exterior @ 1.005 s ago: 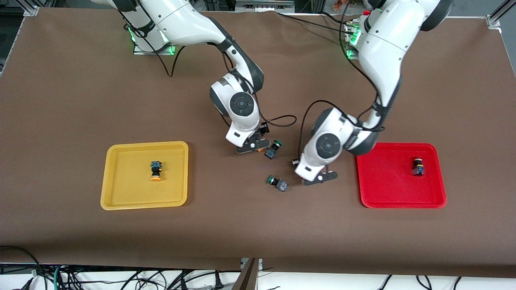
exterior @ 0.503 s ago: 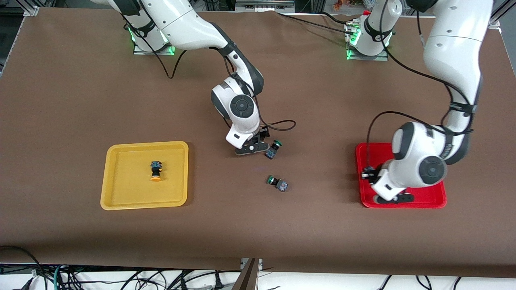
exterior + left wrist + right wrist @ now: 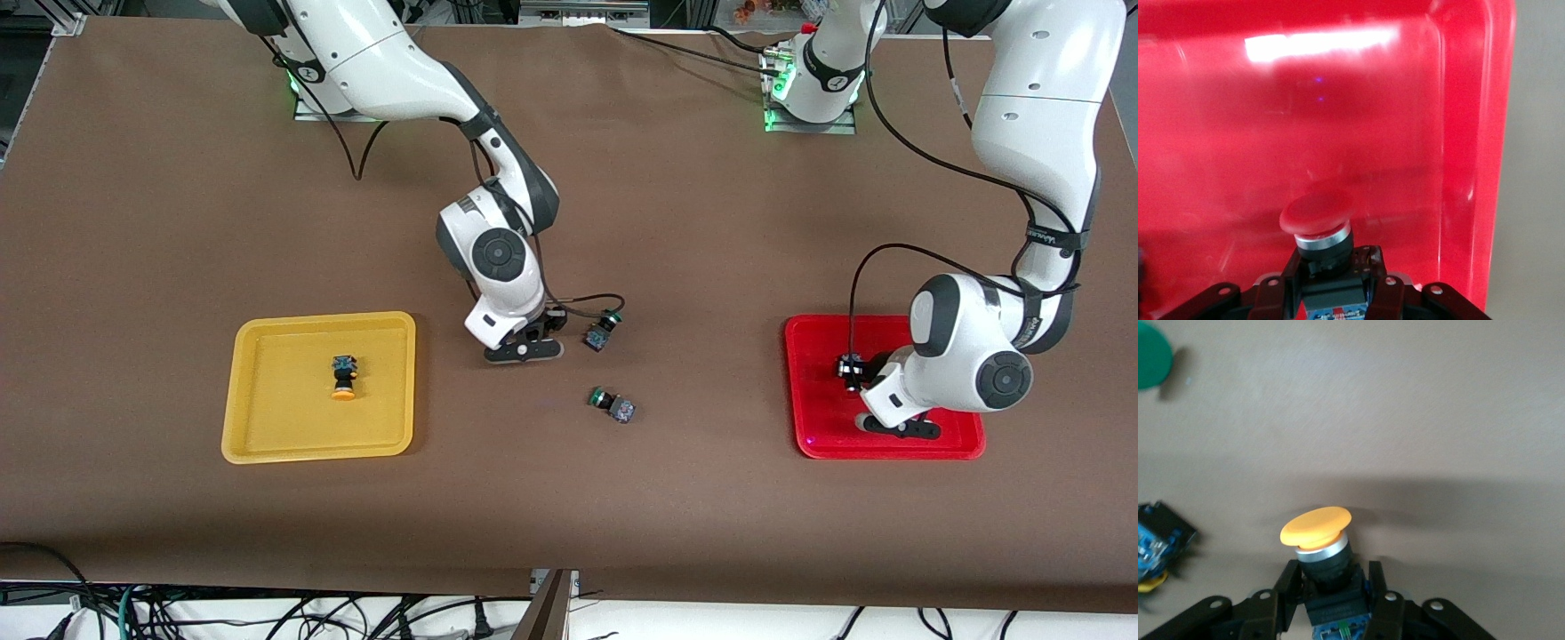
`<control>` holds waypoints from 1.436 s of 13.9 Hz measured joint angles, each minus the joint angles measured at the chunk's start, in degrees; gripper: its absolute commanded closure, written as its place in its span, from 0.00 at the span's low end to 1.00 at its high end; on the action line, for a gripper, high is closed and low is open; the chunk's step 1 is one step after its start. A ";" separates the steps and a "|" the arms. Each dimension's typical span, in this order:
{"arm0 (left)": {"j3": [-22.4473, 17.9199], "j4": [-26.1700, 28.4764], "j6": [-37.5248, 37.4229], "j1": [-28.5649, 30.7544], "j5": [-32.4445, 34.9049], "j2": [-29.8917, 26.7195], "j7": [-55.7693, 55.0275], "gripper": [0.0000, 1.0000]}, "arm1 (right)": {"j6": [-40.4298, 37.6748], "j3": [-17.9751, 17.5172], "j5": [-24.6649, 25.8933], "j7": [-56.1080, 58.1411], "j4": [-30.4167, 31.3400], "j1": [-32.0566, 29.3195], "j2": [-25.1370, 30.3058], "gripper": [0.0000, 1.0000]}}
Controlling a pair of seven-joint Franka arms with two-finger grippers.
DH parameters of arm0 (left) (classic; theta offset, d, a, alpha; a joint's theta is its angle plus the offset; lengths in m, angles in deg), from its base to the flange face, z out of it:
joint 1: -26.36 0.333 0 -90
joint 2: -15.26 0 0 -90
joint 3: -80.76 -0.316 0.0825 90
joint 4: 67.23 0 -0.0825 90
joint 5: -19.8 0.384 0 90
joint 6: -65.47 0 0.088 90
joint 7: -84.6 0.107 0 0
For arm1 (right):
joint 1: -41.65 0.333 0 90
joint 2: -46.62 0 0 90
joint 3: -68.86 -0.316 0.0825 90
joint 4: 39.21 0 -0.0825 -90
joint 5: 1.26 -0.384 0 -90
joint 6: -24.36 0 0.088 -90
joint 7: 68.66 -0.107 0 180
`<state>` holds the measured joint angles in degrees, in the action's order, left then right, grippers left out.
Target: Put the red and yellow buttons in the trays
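Observation:
My left gripper is shut on a red button and holds it low over the red tray, whose floor and rim fill the left wrist view. My left arm hides most of the tray's inside in the front view. My right gripper is shut on a yellow button just above the bare table, between the yellow tray and a green-capped switch. Another yellow button lies in the yellow tray.
Two green-capped switches lie mid-table: one beside my right gripper, one nearer the front camera. A green cap and a blue switch base show in the right wrist view. Brown table all round.
My left gripper has swung from mid-table to over the red tray, carrying the red button. My right gripper has shifted a little toward the yellow tray with the yellow button.

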<state>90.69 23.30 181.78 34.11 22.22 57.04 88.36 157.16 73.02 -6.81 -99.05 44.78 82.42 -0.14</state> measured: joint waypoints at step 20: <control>0.66 -20.60 -17.57 -0.15 -0.01 -8.16 1.01 0.00 | -16.26 6.38 -9.00 27.13 5.85 -20.96 7.04 0.00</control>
<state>91.34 2.70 164.21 33.95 22.21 48.88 89.38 140.90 79.40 -15.82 -71.91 50.63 61.45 6.91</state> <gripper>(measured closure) 0.000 0.093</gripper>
